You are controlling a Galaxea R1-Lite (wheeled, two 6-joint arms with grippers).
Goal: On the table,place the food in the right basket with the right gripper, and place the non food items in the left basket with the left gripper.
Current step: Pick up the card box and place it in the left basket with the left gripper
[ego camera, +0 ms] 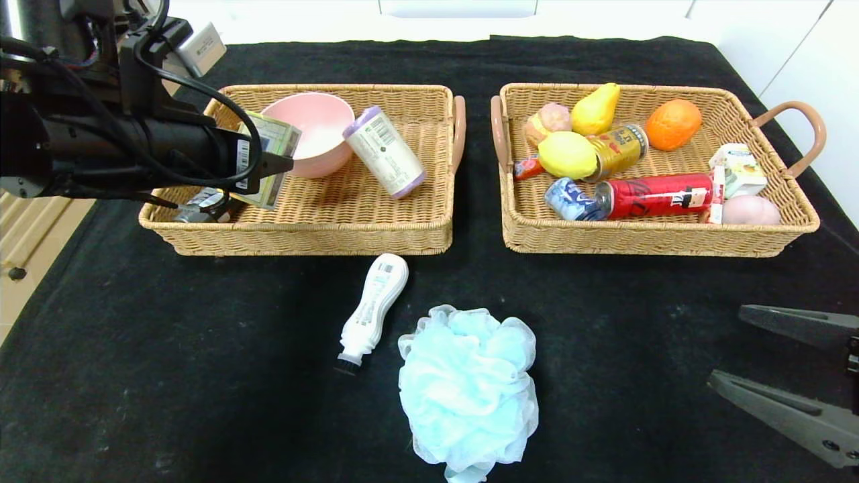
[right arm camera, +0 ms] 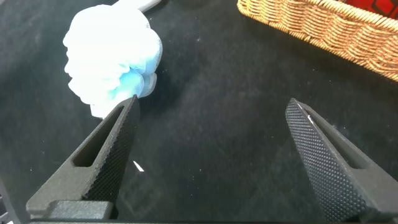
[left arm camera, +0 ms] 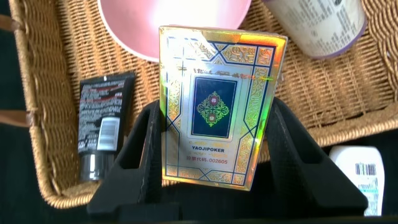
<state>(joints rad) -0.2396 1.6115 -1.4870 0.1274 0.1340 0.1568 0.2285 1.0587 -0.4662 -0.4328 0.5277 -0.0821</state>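
My left gripper (ego camera: 272,164) hangs over the left basket (ego camera: 349,221), shut on a shiny gold and blue box of playing cards (left arm camera: 217,106). In that basket lie a pink bowl (ego camera: 315,131), a white and purple cylinder (ego camera: 384,152) and a black tube (left arm camera: 102,121). A white bottle with a brush tip (ego camera: 372,308) and a light blue bath pouf (ego camera: 470,386) lie on the black cloth in front of the baskets. The right basket (ego camera: 658,235) holds fruit, cans and packets. At the near right edge my right gripper (ego camera: 725,345) stands open over bare cloth.
The two wicker baskets stand side by side at the back with a narrow gap between them. The pouf (right arm camera: 112,56) lies just beyond my right gripper's fingers (right arm camera: 115,149). The table's left edge drops off by the left basket.
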